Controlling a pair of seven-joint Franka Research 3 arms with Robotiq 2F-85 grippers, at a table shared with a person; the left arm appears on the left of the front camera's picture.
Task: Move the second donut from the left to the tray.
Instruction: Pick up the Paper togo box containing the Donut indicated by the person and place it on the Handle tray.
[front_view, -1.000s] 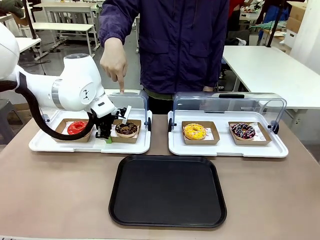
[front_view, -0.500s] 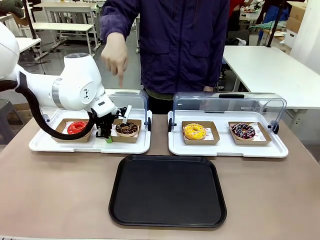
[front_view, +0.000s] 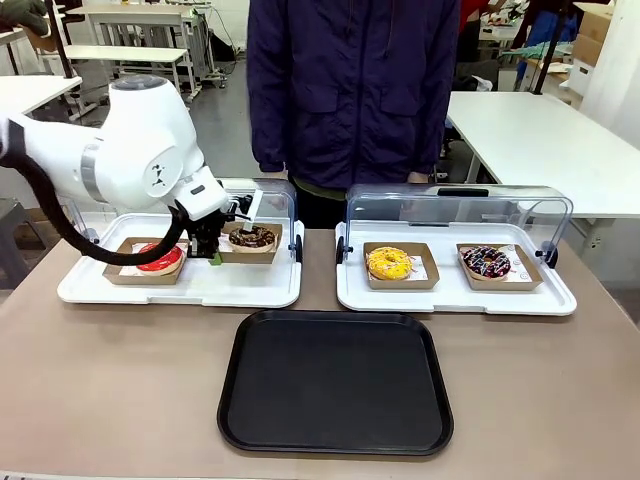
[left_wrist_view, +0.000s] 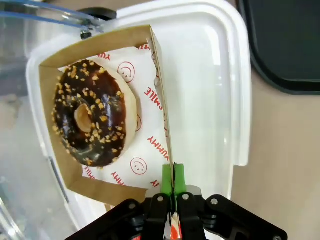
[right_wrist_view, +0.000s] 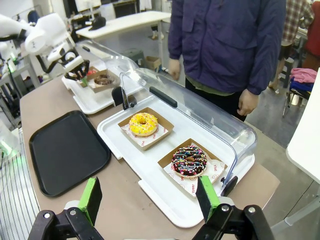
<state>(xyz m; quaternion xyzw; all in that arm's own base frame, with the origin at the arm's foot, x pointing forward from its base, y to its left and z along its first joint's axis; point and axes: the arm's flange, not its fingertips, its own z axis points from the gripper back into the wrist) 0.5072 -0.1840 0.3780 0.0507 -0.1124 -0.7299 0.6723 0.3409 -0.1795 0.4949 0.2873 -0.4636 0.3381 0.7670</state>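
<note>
The chocolate donut with light sprinkles (front_view: 252, 237) (left_wrist_view: 90, 120) lies in its small brown cardboard tray (left_wrist_view: 159, 65). My left gripper (front_view: 212, 252) (left_wrist_view: 173, 176) is shut on that tray's side wall, green pads pinching the cardboard, and holds it a little above the left white tray (front_view: 180, 290) (left_wrist_view: 225, 100). The large black tray (front_view: 335, 380) (left_wrist_view: 285, 40) (right_wrist_view: 67, 150) lies bare at the table's near middle. My right gripper (right_wrist_view: 150, 200) hangs open high above the table's right end, nothing between its fingers. The held donut (right_wrist_view: 103, 80) appears far off there.
A red-glazed donut (front_view: 158, 258) sits beside the held one on the left white tray. The right white tray (front_view: 455, 295) holds a yellow donut (front_view: 388, 263) (right_wrist_view: 143, 123) and a dark donut with coloured sprinkles (front_view: 486, 262) (right_wrist_view: 189, 161). Clear lids (front_view: 460, 205) stand open. A person (front_view: 350, 90) stands across the table.
The person's pointing hand has drawn back to their side. My left arm has risen, lifting the cardboard tray with the chocolate donut off the white tray.
</note>
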